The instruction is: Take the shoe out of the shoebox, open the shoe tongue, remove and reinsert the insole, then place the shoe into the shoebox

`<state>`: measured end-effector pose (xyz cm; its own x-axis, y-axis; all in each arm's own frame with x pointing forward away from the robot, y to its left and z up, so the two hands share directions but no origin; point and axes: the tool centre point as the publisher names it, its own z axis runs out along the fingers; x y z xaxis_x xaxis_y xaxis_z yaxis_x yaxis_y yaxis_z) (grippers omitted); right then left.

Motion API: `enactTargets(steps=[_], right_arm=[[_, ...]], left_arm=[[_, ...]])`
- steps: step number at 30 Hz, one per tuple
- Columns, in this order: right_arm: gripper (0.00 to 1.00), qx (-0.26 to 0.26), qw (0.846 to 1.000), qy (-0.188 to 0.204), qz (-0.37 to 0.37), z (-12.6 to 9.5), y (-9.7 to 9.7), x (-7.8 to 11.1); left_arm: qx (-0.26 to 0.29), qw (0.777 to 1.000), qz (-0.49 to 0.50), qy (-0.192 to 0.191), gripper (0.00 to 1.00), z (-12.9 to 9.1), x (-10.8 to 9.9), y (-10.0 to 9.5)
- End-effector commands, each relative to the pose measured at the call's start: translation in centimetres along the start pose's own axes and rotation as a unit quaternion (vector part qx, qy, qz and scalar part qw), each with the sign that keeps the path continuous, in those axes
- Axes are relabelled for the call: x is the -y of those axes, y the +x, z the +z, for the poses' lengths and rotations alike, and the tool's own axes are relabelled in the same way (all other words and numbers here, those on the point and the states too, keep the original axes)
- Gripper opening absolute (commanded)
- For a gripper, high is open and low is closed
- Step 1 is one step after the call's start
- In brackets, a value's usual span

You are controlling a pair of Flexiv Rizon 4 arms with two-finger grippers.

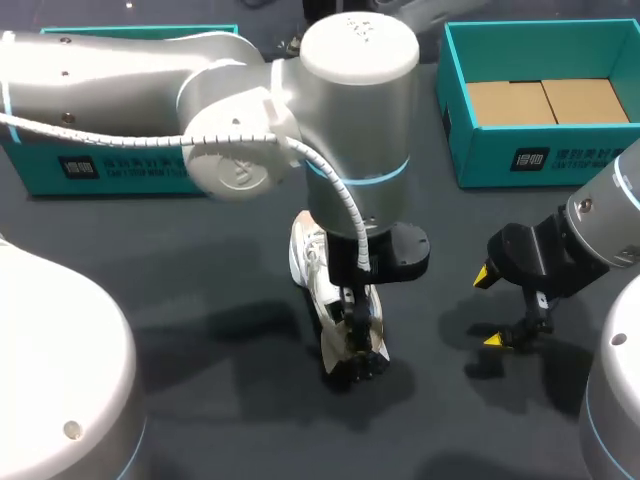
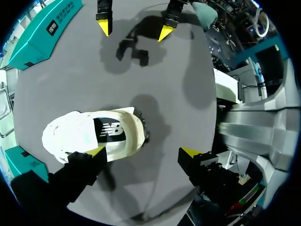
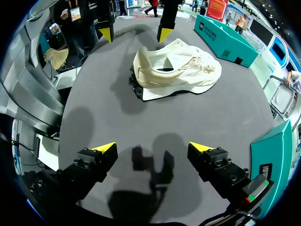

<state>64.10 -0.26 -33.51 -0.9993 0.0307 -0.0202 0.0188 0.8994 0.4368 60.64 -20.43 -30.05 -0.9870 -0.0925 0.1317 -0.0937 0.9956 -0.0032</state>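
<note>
A white sneaker (image 1: pixel 308 262) stands upright on the dark table, outside the boxes. In the left wrist view the sneaker (image 2: pixel 70 134) shows its black-printed insole (image 2: pixel 110 132). My left gripper (image 2: pixel 143 151) hangs just over it, open, one fingertip (image 2: pixel 96 151) by the shoe's opening, the other over bare table. In the head view the left gripper (image 1: pixel 352 335) is largely hidden by its wrist. My right gripper (image 1: pixel 490 308) stands open to the sneaker's right, holding nothing. From the right wrist, the sneaker (image 3: pixel 188 70) lies well ahead of the right gripper (image 3: pixel 153 147).
An open teal shoebox (image 1: pixel 460 120) with a cardboard floor stands at the back right. A second teal box (image 1: pixel 100 170) sits at the back left, partly behind my left arm. Bare table lies between the sneaker and the right gripper.
</note>
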Motion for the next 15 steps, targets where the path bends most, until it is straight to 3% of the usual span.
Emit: enactTargets(steps=[1, 15], right_arm=[[1.00, 0.001, 1.000, 0.000, 0.000, -0.1, 0.2, 0.1], [1.00, 0.001, 1.000, 0.000, 0.000, -0.1, 0.2, 0.1]], left_arm=[[0.002, 1.000, -0.006, -0.002, 1.00, 2.0, 1.1, 0.0], [0.014, 0.999, -0.041, 0.007, 1.00, 5.0, 1.6, -0.5]])
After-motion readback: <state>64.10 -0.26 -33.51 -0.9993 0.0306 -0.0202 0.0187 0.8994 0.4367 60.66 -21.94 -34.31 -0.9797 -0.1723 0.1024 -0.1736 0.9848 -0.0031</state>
